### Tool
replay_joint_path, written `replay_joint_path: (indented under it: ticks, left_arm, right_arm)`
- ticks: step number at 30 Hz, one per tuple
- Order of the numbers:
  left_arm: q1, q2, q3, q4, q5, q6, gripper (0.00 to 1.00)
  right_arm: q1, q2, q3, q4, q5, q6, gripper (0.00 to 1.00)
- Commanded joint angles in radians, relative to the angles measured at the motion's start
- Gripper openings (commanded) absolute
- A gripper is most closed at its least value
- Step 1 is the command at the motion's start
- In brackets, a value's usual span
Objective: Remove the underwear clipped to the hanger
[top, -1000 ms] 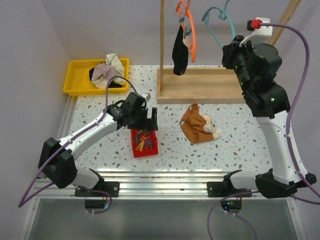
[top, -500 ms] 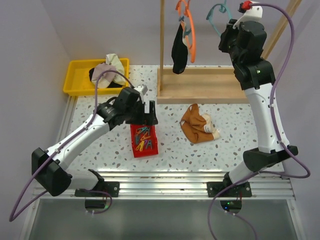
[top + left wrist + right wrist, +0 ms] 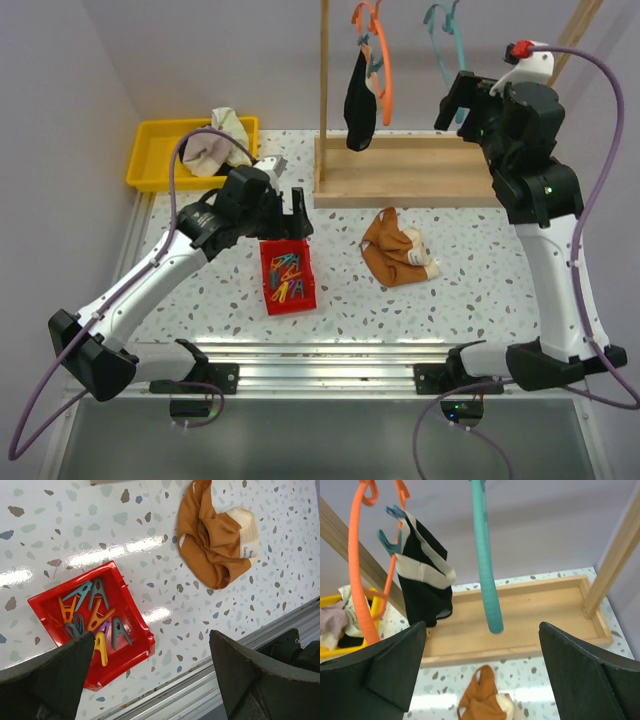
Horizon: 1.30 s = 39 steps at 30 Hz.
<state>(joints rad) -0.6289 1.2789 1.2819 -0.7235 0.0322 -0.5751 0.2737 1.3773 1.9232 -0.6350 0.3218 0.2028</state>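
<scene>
Shows black underwear (image 3: 425, 587) clipped to orange hanger (image 3: 354, 580) (teal pegs (image 3: 388, 538)); rust-brown underwear (image 3: 205, 545) loose on table (image 3: 450, 300). Finds left gripper (image 3: 152, 640), right gripper (image 3: 482, 627) both spread wide, empty.

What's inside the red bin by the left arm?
Loose plastic clothes pegs, orange, teal, yellow and purple, in the small red plastic bin; a dark finger covers one corner.

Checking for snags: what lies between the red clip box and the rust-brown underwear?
Only bare table, from red clip box to rust-brown underwear; the left wrist view shows it.
</scene>
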Motion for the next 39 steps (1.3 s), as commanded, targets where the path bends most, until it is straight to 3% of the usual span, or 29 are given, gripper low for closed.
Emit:
replay_joint_path:
  ticks: [1,9,14,27,39]
  left_arm:
    - [0.003,-0.047,0.04,0.002,-0.029,-0.022,1.0]
    - [0.008,-0.07,-0.022,0.062,0.003,-0.002,1.0]
    - [0.009,-0.061,-0.058,0.116,0.097,0.024,1.0]
    - [0.008,-0.084,-0.125,0.179,0.179,0.024,1.0]
    - [0.008,-0.066,-0.145,0.22,0.225,0.038,1.0]
  right_arm:
    - [-0.005,-0.104,-0.074,-0.109,0.034,0.017,0.98]
    - [-0.005,-0.349,-0.582,-0.21,-0.012,0.132,0.98]
    - [-0.004,-0.322,-0.832,-0.181,-0.19,0.162,0.98]
    - [0.071,0.037,-0.94,-0.026,-0.253,0.286,0.95]
    - [0.082,0.172,-0.955,0.06,-0.113,0.371,0.65]
